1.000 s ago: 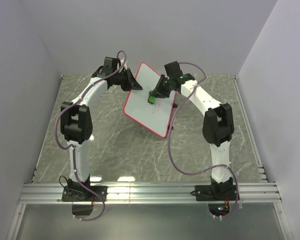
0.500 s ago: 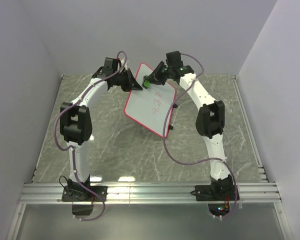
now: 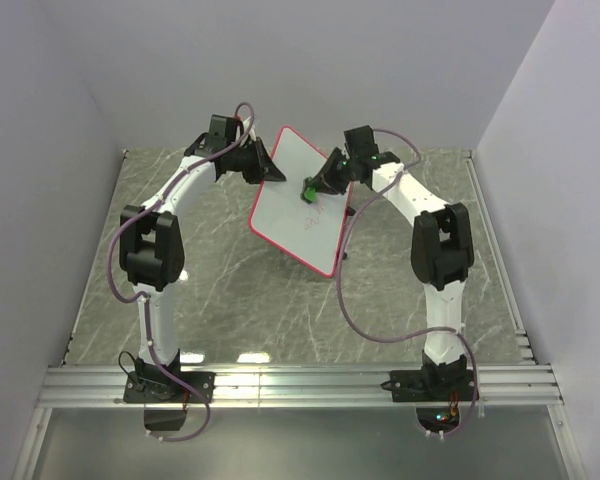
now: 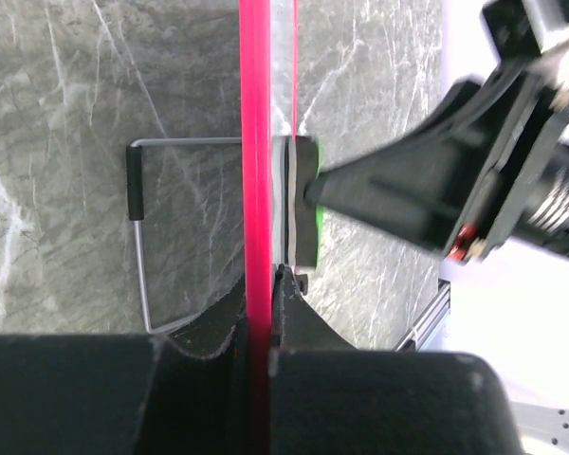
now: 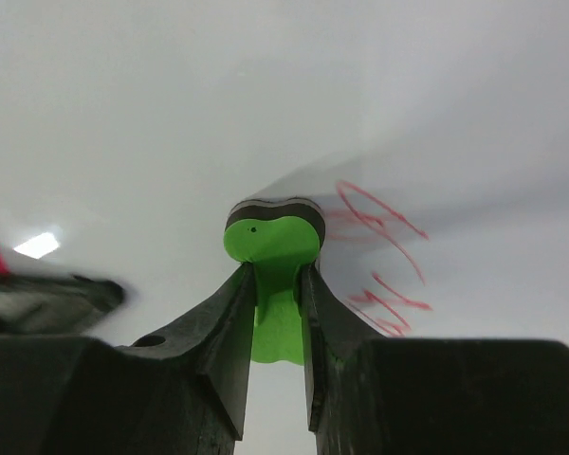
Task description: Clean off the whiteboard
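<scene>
The whiteboard point(image 3: 298, 208), white with a red-pink rim, stands tilted at the back middle of the table. My left gripper point(image 3: 270, 170) is shut on its upper left edge; in the left wrist view the red rim point(image 4: 256, 190) runs straight down between my jaws. My right gripper point(image 3: 315, 186) is shut on a small green eraser point(image 3: 308, 189), its dark felt face pressed against the board. In the right wrist view the green eraser point(image 5: 270, 242) sits between my fingers, with red scribbles point(image 5: 379, 256) on the white surface just right of it.
The table point(image 3: 220, 290) is grey marble. A wire stand with a black foot point(image 4: 136, 185) shows behind the board in the left wrist view. Grey walls close the back and both sides; an aluminium rail point(image 3: 300, 385) runs along the near edge.
My right gripper carried the eraser up to the board's top left, then back down to the upper middle. The board and my left gripper have stayed put.
</scene>
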Controlling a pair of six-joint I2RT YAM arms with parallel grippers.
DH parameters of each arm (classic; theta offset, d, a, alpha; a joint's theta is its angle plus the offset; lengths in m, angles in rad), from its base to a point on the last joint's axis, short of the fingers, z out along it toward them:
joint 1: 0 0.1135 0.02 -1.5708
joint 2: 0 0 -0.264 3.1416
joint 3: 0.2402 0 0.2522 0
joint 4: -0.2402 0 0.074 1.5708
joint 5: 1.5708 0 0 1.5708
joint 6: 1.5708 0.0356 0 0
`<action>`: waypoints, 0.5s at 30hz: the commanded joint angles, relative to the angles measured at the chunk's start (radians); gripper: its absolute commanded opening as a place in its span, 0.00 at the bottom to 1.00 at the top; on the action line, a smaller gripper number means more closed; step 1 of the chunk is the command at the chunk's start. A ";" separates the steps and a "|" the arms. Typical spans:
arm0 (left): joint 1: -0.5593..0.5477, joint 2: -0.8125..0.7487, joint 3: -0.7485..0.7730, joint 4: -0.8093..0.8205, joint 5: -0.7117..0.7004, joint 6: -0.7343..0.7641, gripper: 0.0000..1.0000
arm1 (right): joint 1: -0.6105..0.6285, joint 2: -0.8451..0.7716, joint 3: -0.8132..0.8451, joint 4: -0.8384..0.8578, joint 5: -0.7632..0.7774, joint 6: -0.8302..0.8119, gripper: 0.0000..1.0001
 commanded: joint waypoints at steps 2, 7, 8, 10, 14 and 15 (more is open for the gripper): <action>-0.086 -0.009 0.011 -0.131 0.028 0.175 0.00 | 0.131 0.014 -0.203 -0.145 -0.011 -0.095 0.00; -0.086 0.003 0.017 -0.129 0.029 0.173 0.00 | 0.200 -0.081 -0.338 -0.080 -0.072 -0.095 0.00; -0.086 0.007 0.015 -0.128 0.031 0.173 0.00 | 0.229 -0.091 -0.355 -0.066 -0.087 -0.096 0.00; -0.086 0.014 0.014 -0.129 0.032 0.173 0.00 | 0.260 -0.103 -0.359 -0.073 -0.098 -0.110 0.00; -0.086 0.018 0.011 -0.128 0.034 0.172 0.00 | 0.315 -0.125 -0.394 -0.044 -0.118 -0.110 0.00; -0.086 0.017 0.009 -0.126 0.034 0.172 0.00 | 0.318 -0.137 -0.423 -0.026 -0.121 -0.107 0.00</action>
